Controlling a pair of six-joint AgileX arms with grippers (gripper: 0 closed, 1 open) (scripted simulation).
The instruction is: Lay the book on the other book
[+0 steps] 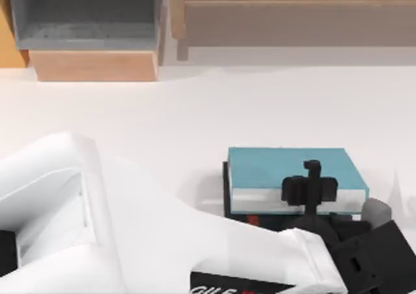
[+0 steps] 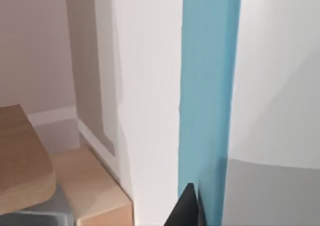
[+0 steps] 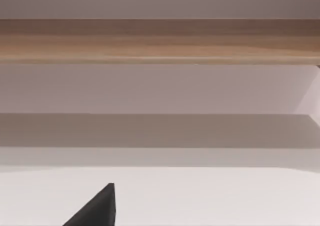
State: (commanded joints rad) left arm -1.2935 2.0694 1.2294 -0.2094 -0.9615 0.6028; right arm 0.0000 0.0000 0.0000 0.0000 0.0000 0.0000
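Observation:
The book (image 1: 279, 167), thick with a light-blue cover and white page edges, lies flat over the other book (image 1: 226, 193). That one is thin and black, and shows as a dark rim at the left and near sides with a bit of red. My left arm reaches in from the left, and its gripper (image 1: 311, 188) is at the book's near edge, one black finger over the cover, shut on the book. The left wrist view has the blue cover (image 2: 207, 86) up close beside a black fingertip (image 2: 187, 208). A fingertip (image 3: 100, 208) of the parked right gripper points over bare table.
A grey open box (image 1: 84, 21) on a wooden block (image 1: 94, 65) stands at the back left. A long wooden shelf (image 1: 292, 1) runs along the back right. The white table (image 1: 195, 112) stretches between these and the books.

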